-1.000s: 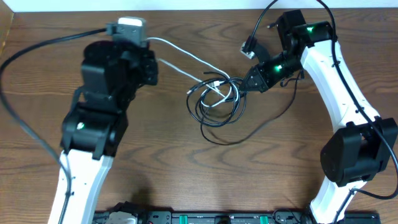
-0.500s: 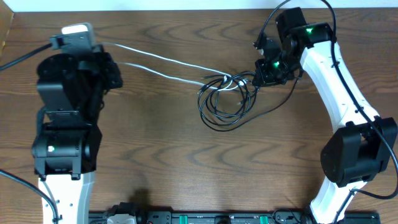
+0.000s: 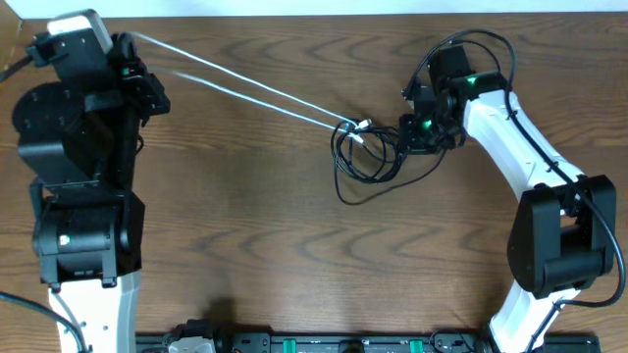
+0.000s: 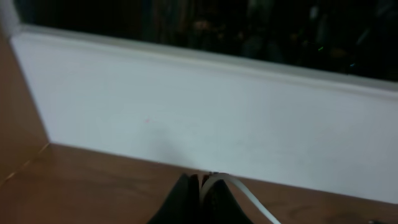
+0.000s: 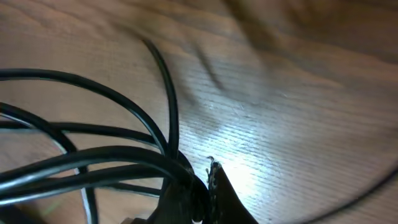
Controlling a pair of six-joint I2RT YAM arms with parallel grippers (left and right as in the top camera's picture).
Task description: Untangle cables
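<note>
Left gripper (image 3: 128,41) sits at the far left corner of the table (image 3: 294,265), and its two fingers are pressed together on the middle of the white cable (image 3: 245,81), at its bend. That cable is stretched tight in two thin lines side by side. Its long way runs from the far left corner down and across to the middle of the table. There it goes into the black cables (image 3: 337,162), which lie in a loose round bunch of loops a bit right of the middle. The right gripper (image 3: 404,132) is just beside that bunch on its right side, squeezed closed on some of the black strands. The table is dark brown wood with wavy lines in it. The view from above shows the whole white cable and both arms. The left wrist view shows only the closed finger tips, a short bit of white cable curling out of them, the table edge, a plain white wall (image 4: 186,112) and a dark strip (image 4: 249,25) above it that is too dark to make out. The right wrist view is very close and shows thick black strands meeting at the finger tips, low over the wood.
</note>
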